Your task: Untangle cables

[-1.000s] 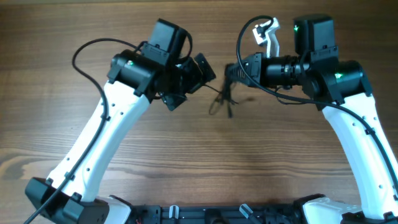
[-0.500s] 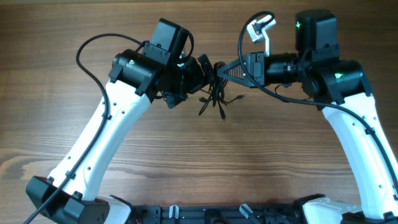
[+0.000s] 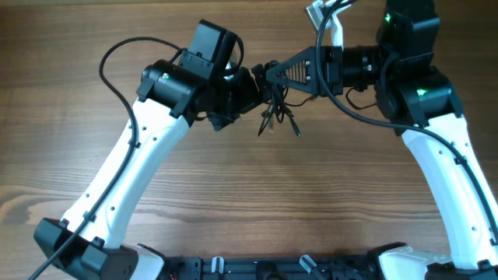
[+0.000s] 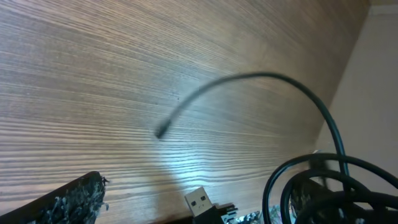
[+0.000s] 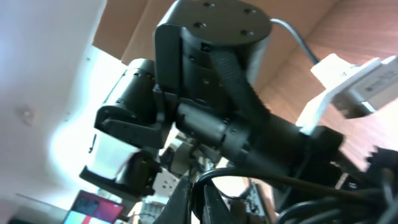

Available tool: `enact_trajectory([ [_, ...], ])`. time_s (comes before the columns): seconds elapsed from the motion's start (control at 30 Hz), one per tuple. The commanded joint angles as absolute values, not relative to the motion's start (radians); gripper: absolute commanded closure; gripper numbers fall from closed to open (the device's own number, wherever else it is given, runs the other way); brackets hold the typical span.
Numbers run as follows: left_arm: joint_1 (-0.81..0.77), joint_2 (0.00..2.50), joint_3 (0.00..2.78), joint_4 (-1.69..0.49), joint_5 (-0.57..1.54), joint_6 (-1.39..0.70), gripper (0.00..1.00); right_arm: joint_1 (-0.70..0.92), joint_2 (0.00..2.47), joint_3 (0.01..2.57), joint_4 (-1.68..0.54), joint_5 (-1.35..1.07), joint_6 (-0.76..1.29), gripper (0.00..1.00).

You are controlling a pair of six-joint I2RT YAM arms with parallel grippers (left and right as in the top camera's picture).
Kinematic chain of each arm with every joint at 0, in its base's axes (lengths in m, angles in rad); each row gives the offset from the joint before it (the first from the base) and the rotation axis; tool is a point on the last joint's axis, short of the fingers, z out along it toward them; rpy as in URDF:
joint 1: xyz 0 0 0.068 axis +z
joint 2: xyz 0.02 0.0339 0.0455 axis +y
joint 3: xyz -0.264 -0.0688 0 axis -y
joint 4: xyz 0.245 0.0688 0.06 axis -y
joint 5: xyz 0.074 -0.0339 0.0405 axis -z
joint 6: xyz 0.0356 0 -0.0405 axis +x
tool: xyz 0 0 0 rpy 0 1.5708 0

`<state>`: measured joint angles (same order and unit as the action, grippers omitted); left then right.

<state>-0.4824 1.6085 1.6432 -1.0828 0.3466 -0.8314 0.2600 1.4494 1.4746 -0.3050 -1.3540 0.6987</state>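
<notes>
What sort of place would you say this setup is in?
Probably an indoor robotics lab bench: a left arm and right arm at a wood-grain table, thin black cables bunched between them, and what looks like a lit screen by a pale wall.

The cables (image 3: pixel 274 105) were thin black cords bunched into one small knot near the far middle of the table (image 3: pixel 233 194). A few loose strands trailed out of it toward me, one ending in a silver USB plug (image 4: pixel 200 202).

Cables (image 4: pixel 262 76) looped lower right (USB plug (image 4: pixel 200 200) beside).
</notes>
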Motion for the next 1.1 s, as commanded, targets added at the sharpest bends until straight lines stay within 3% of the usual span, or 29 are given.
enact_trajectory([
  [0.0, -0.477, 1.684, 1.64, -1.091, 0.315, -0.813, 0.04, 0.264, 1.438, 1.483, -0.276, -1.454, 0.77, 0.96],
  [0.3, -0.425, 1.692, 1.64, -1.166, 0.22, -0.814, 0.14, 0.208, 1.438, 1.483, -0.31, -1.369, 0.693, 0.96],
  [0.5, -0.368, 1.692, 1.64, -1.224, 0.22, -0.814, 0.44, 0.149, 1.438, 1.483, -0.59, -1.121, 0.54, 0.96],
  [0.63, -0.364, 1.692, 1.64, -1.227, 0.22, -0.814, 0.54, 0.146, 1.438, 1.483, -0.783, -0.826, 0.523, 0.96],
  [0.7, -0.364, 1.692, 1.64, -1.224, 0.22, -0.814, 0.64, 0.146, 1.438, 1.483, -0.865, -0.665, 0.524, 0.96],
  [0.93, -0.364, 1.689, 1.641, -1.209, 0.239, -0.815, 0.94, 0.146, 1.438, 1.483, -1.01, -0.403, 0.523, 0.96],
  [1.0, -0.364, 1.687, 1.641, -1.196, 0.259, -0.814, 0.96, 0.146, 1.438, 1.483, -1.028, -0.386, 0.523, 0.95],
  [1.07, -0.364, 1.687, 1.641, -1.176, 0.281, -0.815, 0.91, 0.146, 1.438, 1.483, -1.034, -0.403, 0.523, 0.93],
])
